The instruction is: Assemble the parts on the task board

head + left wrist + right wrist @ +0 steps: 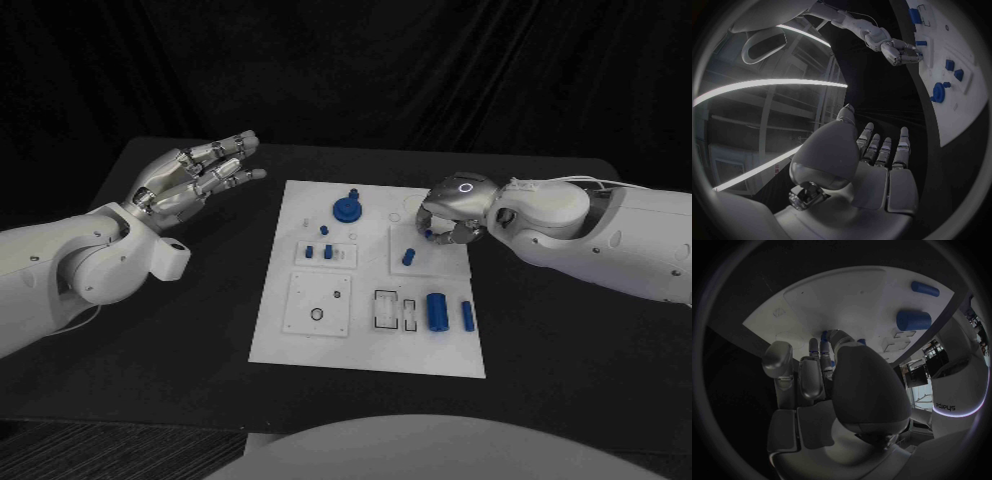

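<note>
While the near edge of the black counter (130, 390) lies bare, the white task board (368, 350) sits in the middle of it, its long sides running from near to far. Nearest on the board, towards its right side, two blue cylinders lie side by side: a thicker one (437, 311) and a slimmer one (467, 315) just beside it, closer to the board's right edge, with a small dark rectangular frame (385, 309) to their left. On the near left part of the board a square plate (319, 305) carries a dark ring (317, 316). Farther along, around the board's middle, small blue pieces (327, 251) stand close together on the left half, and another small blue piece (408, 257) lies on the right half. The right hand (441, 228) hangs over that right half, its fingers curled downward with the tips just above or at a different small blue piece, beyond and to the right of this one; whether it grips anything cannot be told. Towards the far edge a round blue gear-like part (348, 209) stands on the board. The left hand (199, 176) hovers over the counter's far left area, well apart from the board, fingers spread and holding nothing.
</note>
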